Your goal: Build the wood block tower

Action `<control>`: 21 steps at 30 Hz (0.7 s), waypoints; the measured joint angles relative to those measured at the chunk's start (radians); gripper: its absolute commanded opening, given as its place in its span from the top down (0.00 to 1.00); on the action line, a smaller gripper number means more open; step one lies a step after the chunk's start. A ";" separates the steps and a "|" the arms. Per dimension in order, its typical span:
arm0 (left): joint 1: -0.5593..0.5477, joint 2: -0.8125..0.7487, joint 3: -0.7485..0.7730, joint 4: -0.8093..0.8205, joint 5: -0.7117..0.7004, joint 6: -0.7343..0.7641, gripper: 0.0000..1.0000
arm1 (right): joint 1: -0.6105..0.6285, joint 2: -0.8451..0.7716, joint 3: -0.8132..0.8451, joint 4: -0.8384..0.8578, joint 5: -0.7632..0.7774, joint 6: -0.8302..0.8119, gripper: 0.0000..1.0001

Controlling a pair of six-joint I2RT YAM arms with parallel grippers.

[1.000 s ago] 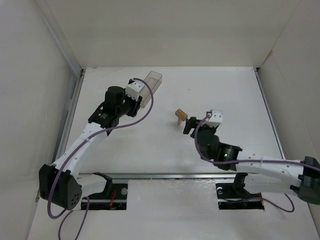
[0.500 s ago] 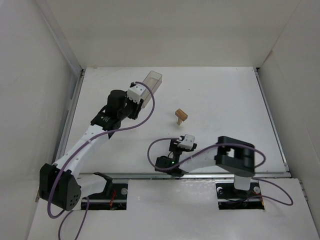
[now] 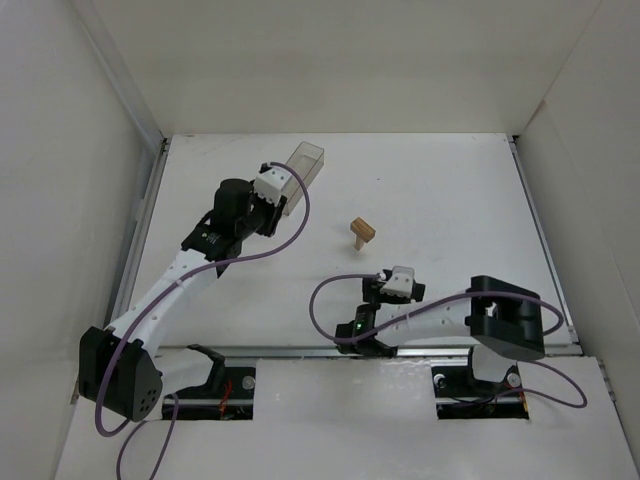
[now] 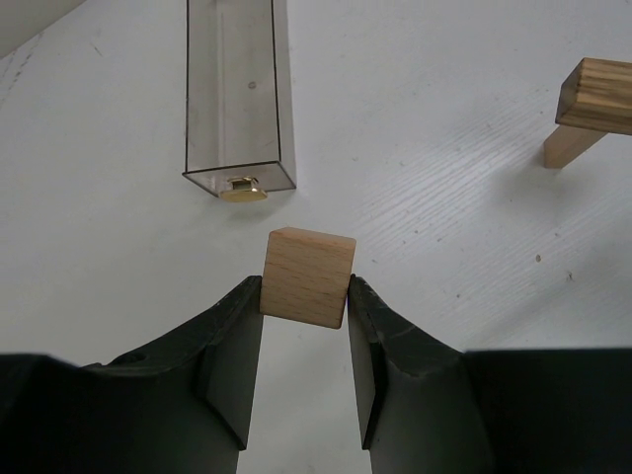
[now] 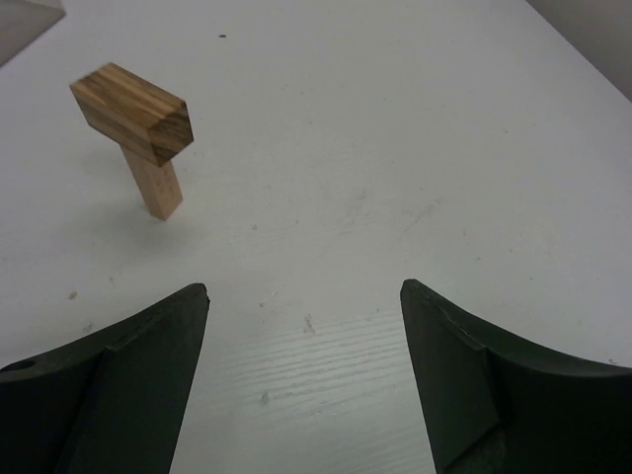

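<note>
— What lies on the white worktop (image 3: 460,190)?
— A clear plastic box (image 4: 237,89), long and narrow, lying flat toward the far left.
— Anything at it?
— A small brass-coloured piece (image 4: 243,190) at its near end, perhaps a latch; hard to tell.
— And around?
— Plain white walls (image 3: 330,60).

Wood blocks counted: three so far. Two are stacked as wood block tower (image 3: 362,234), near table centre: one upright block (image 5: 158,186), one darker cross block (image 5: 131,112) laid on top. Third block (image 4: 307,276) is spotted at tower's 10 o'clock, pinched in left gripper (image 4: 304,296). Clear box (image 3: 303,168): one, logged at table's 11 o'clock. Brass-coloured bit (image 4: 242,189) at box end: one. Grippers tallied: two, right gripper (image 5: 303,291) included. Table (image 3: 450,190): one.
</note>
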 measured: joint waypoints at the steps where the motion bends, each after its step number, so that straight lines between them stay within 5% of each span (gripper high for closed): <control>1: 0.000 0.000 0.000 0.004 0.004 0.001 0.90 | 0.007 -0.028 0.001 -0.011 0.004 0.005 0.16; 12: -0.001 0.000 0.000 0.007 0.086 0.026 0.88 | 0.034 -0.114 -0.015 -0.030 0.007 0.016 0.14; 21: -0.099 0.101 0.095 -0.068 0.266 0.192 0.88 | 0.035 -0.451 -0.122 -0.039 0.006 0.017 0.14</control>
